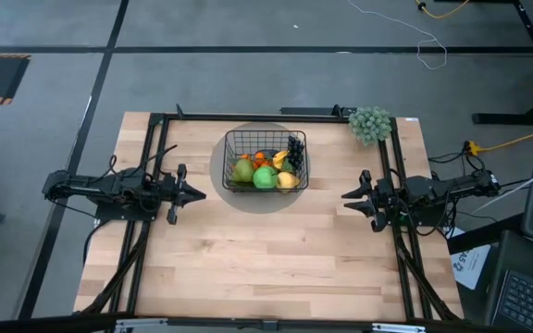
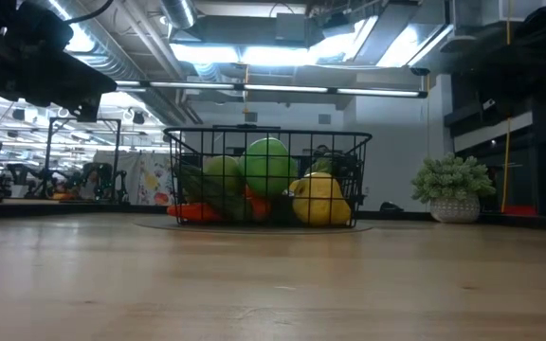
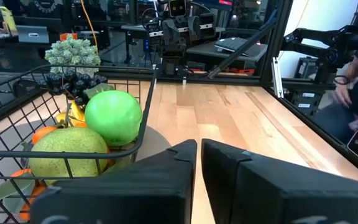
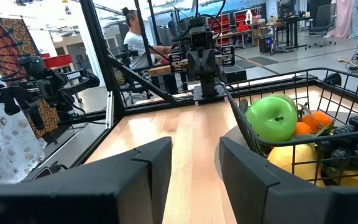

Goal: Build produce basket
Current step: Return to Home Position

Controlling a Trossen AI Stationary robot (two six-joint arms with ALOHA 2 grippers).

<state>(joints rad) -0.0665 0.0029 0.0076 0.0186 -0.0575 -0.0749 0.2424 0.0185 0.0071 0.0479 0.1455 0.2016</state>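
The black wire-mesh basket stands on a flat grey round disc at the table's far middle. It holds a green apple, a pear, a yellow fruit, dark grapes and oranges. My left gripper is to the basket's left, shut and empty, above the table; its wrist view shows the apple and pear through the mesh. My right gripper is to the basket's right, open and empty, and also shows in its wrist view.
A pale grey-green bushy cluster stands at the table's far right corner. Black frame rails run along the left, right and far sides. Bare wood lies between the basket and the near edge. A person shows beyond the table.
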